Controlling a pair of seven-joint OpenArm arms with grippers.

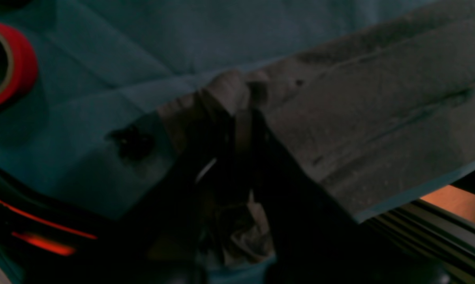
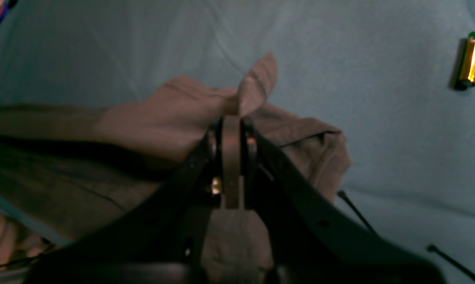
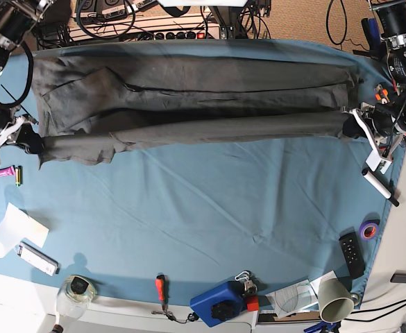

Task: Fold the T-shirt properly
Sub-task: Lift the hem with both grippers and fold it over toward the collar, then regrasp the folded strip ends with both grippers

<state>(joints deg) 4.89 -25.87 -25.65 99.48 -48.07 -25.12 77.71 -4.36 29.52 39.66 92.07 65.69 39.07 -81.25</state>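
Your T-shirt (image 3: pixel 189 97) lies stretched long across the far part of the blue-teal tablecloth (image 3: pixel 209 208), from one side of the table to the other. A long fold of it is pulled up and over toward you, so the front edge runs in a straight line between your two arms.

Your right gripper (image 2: pixel 232 130) is pinched tight on one corner of the shirt. A little flap of grey cloth pokes out past the tips, and more cloth hangs down between the jaws.

Your left gripper (image 1: pixel 241 118) is pinched tight on the other end. The cloth bunches right at its tips, though that picture is dark and blurry.

A red tape roll (image 1: pixel 4 63) sits near your left gripper, apart from the shirt.
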